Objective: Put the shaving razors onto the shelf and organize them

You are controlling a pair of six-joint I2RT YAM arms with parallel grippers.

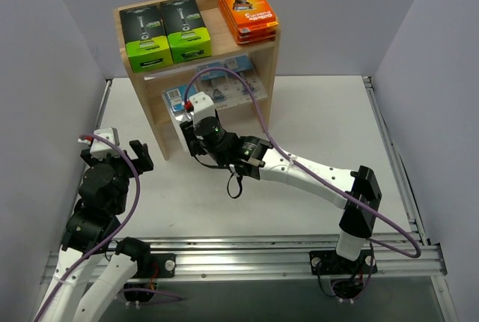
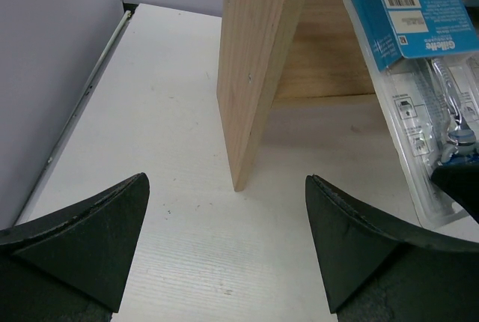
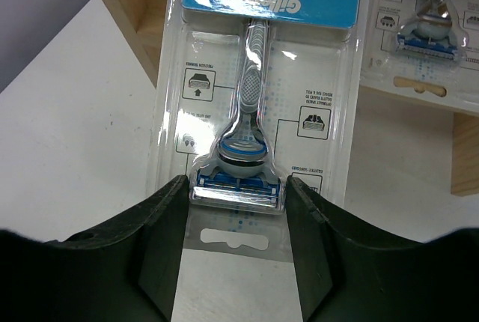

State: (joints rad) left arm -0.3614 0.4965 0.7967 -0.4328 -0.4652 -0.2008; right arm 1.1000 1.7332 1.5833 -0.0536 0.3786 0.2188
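Observation:
The wooden shelf [image 1: 146,105] stands at the back left. Two black-and-green boxes [image 1: 165,31] and a stack of orange boxes [image 1: 247,11] sit on its top tier. Blister packs [image 1: 232,88] lie on the tier below. My right gripper [image 1: 187,129] is at the shelf's lower left front, shut on a clear blister pack [image 3: 254,75] around the razor head. The pack's blue-card end points into the shelf. Another blister pack [image 3: 426,30] lies on a tier to its right. My left gripper [image 1: 142,156] is open and empty, left of the shelf's side panel [image 2: 254,60].
Grey walls close in the left, right and back. A metal rail [image 1: 389,135] runs along the table's right edge. The purple cable [image 1: 258,112] of the right arm loops in front of the shelf. The held pack [image 2: 419,90] also shows in the left wrist view.

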